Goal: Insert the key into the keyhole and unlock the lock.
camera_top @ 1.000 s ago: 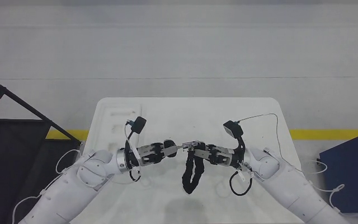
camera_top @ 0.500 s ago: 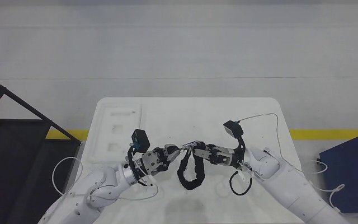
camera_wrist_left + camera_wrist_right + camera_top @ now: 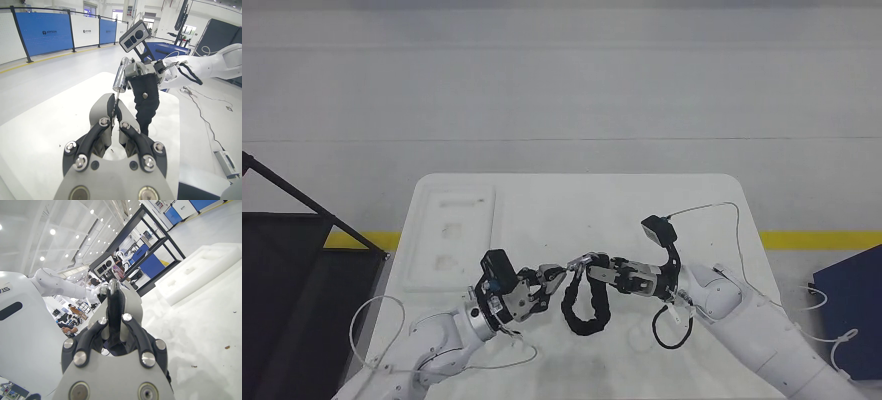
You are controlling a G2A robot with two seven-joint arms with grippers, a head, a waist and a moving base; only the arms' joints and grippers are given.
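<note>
Lock [image 3: 121,75]: chrome cylinder on a black-sleeved chain, held over the middle of the tabletop [image 3: 692,210], well in from every edge.
Right gripper [image 3: 113,289]: fingers clamped on the lock's sleeved chain.
Left gripper [image 3: 114,103]: fingers pinched on the key [image 3: 117,95], just left of the lock.
Key: blade meets the lock's cylinder end; depth cannot be told.
Foam tray [image 3: 452,235]: left of the lock, well apart, along the tabletop's left edge.
Tabletop: a wide white stretch runs from the lock to the far edge.

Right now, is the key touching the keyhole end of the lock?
Touching. In the left wrist view, the key, pinched in the left gripper, runs straight up and meets the keyhole end of the lock with no gap showing.
</note>
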